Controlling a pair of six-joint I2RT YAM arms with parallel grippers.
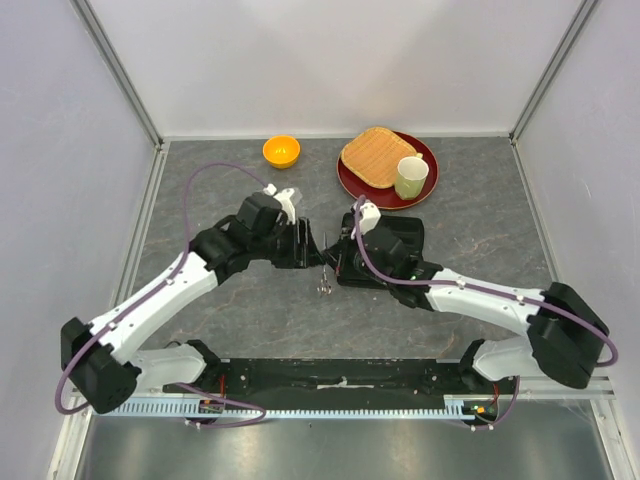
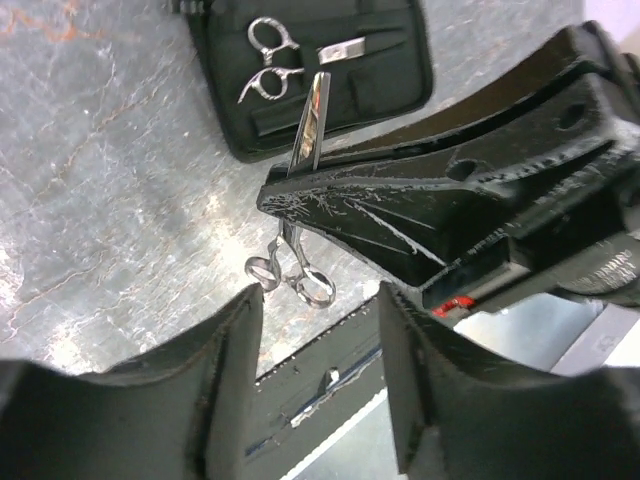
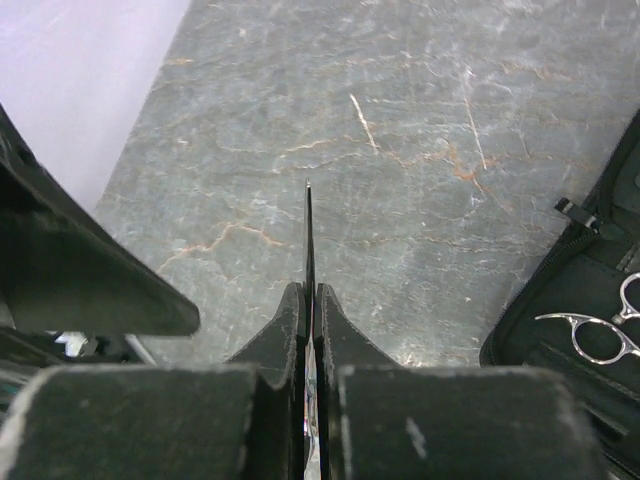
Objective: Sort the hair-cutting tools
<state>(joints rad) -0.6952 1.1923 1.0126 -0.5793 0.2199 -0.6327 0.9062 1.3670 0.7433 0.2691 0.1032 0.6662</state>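
The right gripper [image 3: 308, 292] is clenched on a pair of silver scissors [image 2: 310, 125], its two fingers pressed flat against the closed blades. From its own camera the thin blade tip pokes out just past its fingertips, edge-on, above the grey stone-patterned table [image 3: 420, 120]. In the left wrist view the blades stick out from one side of the right gripper's finger and the two finger rings from the other, so the tool hangs off the table surface. The left gripper [image 2: 318, 300] is released: its fingers stand apart with nothing between them, and the scissors' rings sit just ahead of its tips, not touching them. In the overhead view the two grippers meet nose to nose at mid-table, with the scissors in the narrow space between them. Just beside the right gripper, on its outer side, lies an open black case [image 3: 600, 270]. A second pair of scissors [image 2: 268, 65] lies inside the case, next to a short flat silver piece [image 2: 341, 48]. Beyond both grippers, well apart from them, stand an orange bowl [image 1: 281, 151] and a red plate [image 1: 352, 192] carrying a green cup [image 1: 411, 176].
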